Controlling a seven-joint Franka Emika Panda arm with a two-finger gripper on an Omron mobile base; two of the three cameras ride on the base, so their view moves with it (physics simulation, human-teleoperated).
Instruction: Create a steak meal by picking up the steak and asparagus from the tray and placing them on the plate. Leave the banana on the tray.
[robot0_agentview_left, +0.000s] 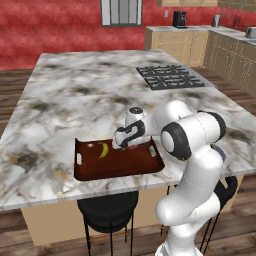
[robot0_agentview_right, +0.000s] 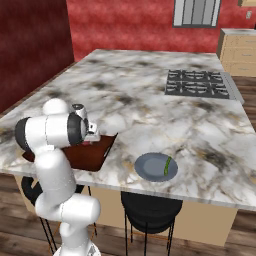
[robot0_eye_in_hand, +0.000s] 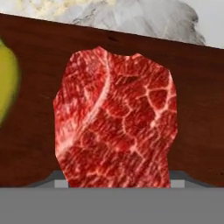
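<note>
**Ana:** Closest to the left base camera, the white arm is bending over the marble counter, and its gripper is reaching down into the tray, which is sitting at the near edge of that counter. What are you seeing in there?

**Ben:** On the tray floor the banana is lying toward the left end, well apart from the hand. Just under the hand a sliver of red is peeking out, the steak. Beyond, a black cooktop is sitting in the far counter surface.

**Ana:** From the right base camera the arm is hiding most of the tray; a corner is showing beside the elbow. To its right, near the counter edge, the plate is carrying the asparagus, which is lying on its right side.

**Ben:** So the stalk is sitting on the plate already and the meat is not. And the hand camera?

**Ana:** Looking along the gripper, the steak is lying flat on the tray, right in front of the lens, with a yellow edge of the banana showing at the left border. Marble is showing past the tray's far wall.

**Ben:** Jaws?

**Ana:** I cannot tell whether they are standing apart or pressing on the meat; the fingertips are showing on either side of the steak.
</note>
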